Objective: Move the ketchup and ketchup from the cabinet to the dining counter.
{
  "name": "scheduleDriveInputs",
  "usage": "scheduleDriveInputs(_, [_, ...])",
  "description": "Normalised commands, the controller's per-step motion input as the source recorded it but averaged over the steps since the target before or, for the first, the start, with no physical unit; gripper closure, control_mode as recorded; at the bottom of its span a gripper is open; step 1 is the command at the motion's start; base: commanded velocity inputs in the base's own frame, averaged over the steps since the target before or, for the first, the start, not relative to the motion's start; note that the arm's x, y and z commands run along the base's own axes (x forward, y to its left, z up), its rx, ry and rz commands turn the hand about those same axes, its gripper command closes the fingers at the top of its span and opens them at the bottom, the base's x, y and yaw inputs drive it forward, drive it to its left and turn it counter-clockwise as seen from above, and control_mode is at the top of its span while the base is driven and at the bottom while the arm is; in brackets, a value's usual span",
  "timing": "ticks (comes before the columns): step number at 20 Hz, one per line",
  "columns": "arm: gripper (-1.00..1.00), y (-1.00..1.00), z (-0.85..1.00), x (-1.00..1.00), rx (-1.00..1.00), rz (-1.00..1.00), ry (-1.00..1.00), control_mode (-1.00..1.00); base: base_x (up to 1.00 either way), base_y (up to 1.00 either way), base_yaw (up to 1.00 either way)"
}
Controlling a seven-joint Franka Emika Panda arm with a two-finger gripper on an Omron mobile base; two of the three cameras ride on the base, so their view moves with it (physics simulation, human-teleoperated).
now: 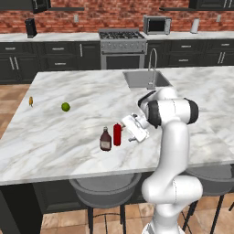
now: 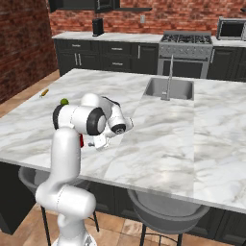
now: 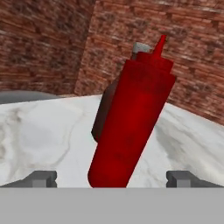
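- The white two-finger gripper (image 1: 130, 129) sits low over the large white-grey veined marble island counter (image 1: 68, 132), its fingers spread wide with nothing between them.
- The plain bright red ketchup bottle with a tapered top (image 1: 117, 134) stands upright on the marble just in front of the fingertips (image 3: 41, 178), apart from them.
- The squat dark maroon-brown ketchup bottle with a narrow neck (image 1: 105, 140) stands right beside the red one.
- A small green lime (image 1: 66, 107) lies farther off.

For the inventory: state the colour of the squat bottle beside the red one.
Dark maroon-brown bottle, clearest in the left base view.
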Motion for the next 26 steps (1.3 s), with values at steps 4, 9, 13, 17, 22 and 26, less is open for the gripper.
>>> scheduleDriveInputs(4, [-1.0, -0.03, 0.23, -0.26, 0.0, -0.2, 0.03, -1.0, 0.0, 0.0, 0.0])
scheduleDriveInputs(9, [-1.0, -0.05, 0.29, -0.31, -0.01, -0.2, 0.09, -1.0, 0.0, 0.0, 0.0])
scheduleDriveInputs(13, [-1.0, -0.08, 0.3, -0.31, -0.01, -0.21, 0.12, -1.0, 0.0, 0.0, 0.0])
scheduleDriveInputs(17, [-1.0, -0.11, 0.3, -0.48, -0.01, -0.11, 0.13, -1.0, 0.0, 0.0, 0.0])
scheduleDriveInputs(22, [-1.0, -0.06, 0.32, -0.53, -0.04, -0.11, 0.12, -1.0, 0.0, 0.0, 0.0])
scheduleDriveInputs(26, [-1.0, 0.0, 0.36, -0.39, -0.08, -0.17, 0.21, -1.0, 0.0, 0.0, 0.0])
